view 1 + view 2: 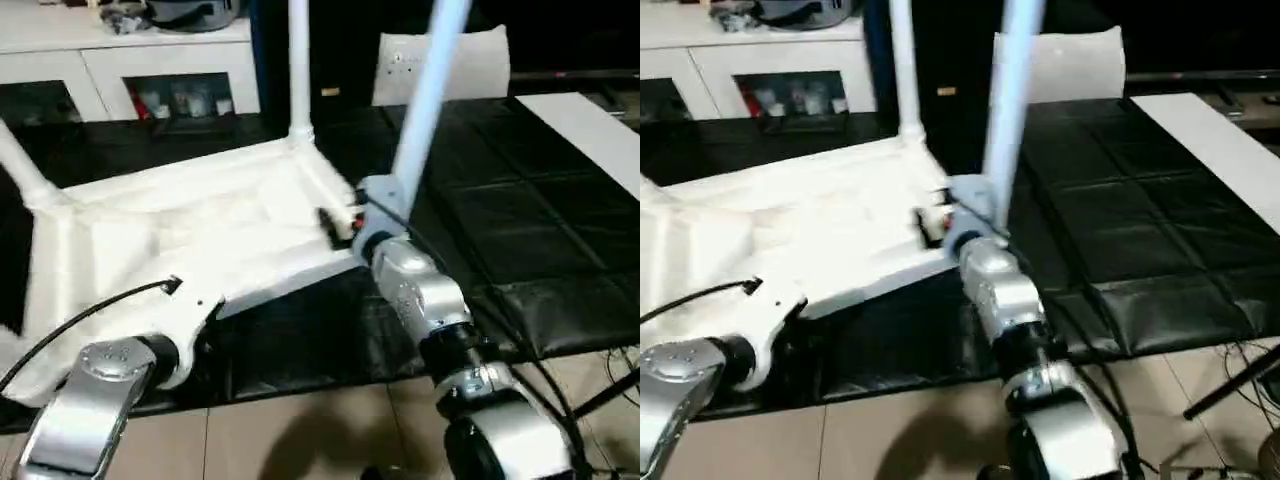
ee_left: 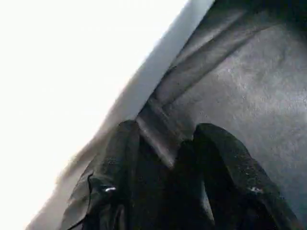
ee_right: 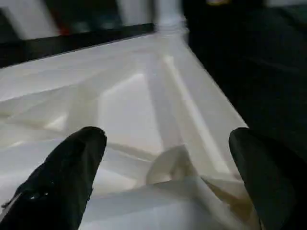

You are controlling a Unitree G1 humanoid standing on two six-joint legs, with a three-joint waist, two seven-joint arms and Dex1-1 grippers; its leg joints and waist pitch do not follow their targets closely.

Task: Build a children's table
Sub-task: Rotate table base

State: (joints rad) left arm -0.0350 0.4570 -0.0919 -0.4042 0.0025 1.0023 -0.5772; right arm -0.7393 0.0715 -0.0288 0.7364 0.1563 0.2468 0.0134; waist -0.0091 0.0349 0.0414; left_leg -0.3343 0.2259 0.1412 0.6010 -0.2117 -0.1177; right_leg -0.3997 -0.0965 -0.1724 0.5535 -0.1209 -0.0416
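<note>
A: Starting at the upper left of the frame?

B: Far-left leg (image 1: 22,168), slanting up out of its corner. Below it, at the lower left, left gripper (image 2: 168,132) just beside the near edge of the table top (image 1: 200,225), over the black mat (image 1: 520,230). Partly open there.

A: And the table top itself?

B: Upside down on the mat, ribbed underside up, across the left and centre of the frame. Back leg (image 1: 298,60) upright in the far corner, at upper centre.

A: Right of centre?

B: Right gripper (image 3: 168,139) spread wide open, holding nothing, low over the ribs near a round corner socket (image 3: 172,165). Near-right leg (image 1: 430,90) rising just beside it, base at that corner. Hard to say whether it is home in the socket.

A: Advice for the step?

B: Close on that leg low down, near the base. Push straight along its axis, no sideways lean, or risk jamming the taper. Brace the near edge with the left arm against sliding on the mat. Mind the flat white strip (image 1: 590,135) at the far right; no part of this job.
</note>
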